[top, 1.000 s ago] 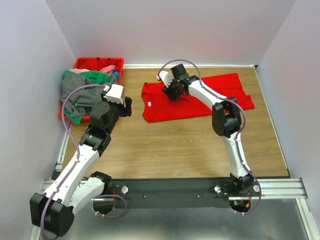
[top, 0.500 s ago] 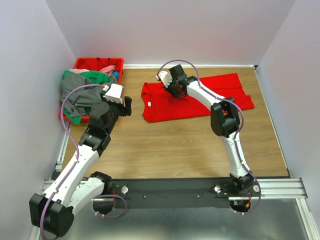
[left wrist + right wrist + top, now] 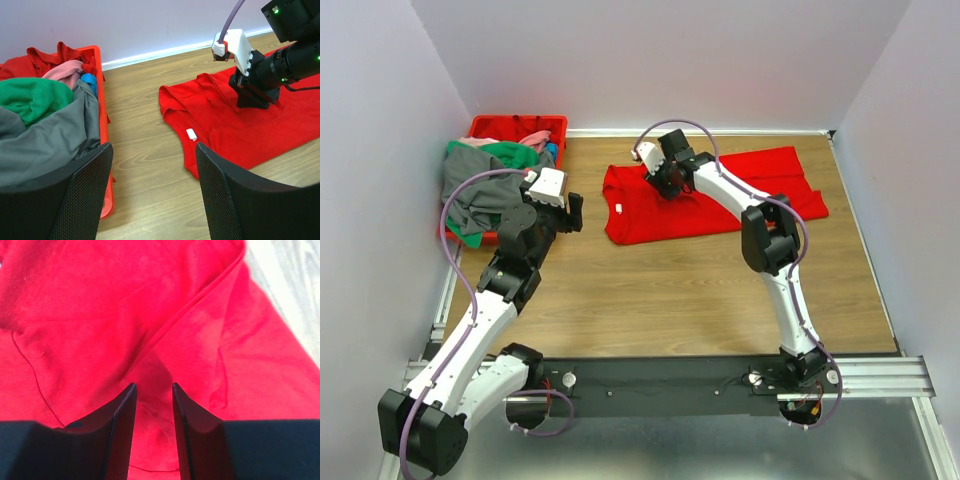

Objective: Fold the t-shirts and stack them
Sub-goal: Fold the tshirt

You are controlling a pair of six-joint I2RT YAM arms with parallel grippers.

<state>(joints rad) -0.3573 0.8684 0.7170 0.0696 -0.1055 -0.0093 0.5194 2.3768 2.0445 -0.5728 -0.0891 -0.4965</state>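
On the far half of the desk (image 3: pixel 670 290) the red t-shirt (image 3: pixel 650 222) lay folded into a long strip. My right pincer (image 3: pixel 661 186) stood low over its collar end. Between the fingers (image 3: pixel 120 430) was only a narrow gap with red cloth in it, and I could not tell whether they pinched a fold. My left pincer (image 3: pixel 152 195) hung spread wide near the crate (image 3: pixel 104 130), where the grey t-shirt (image 3: pixel 45 145) hid most of the heap.
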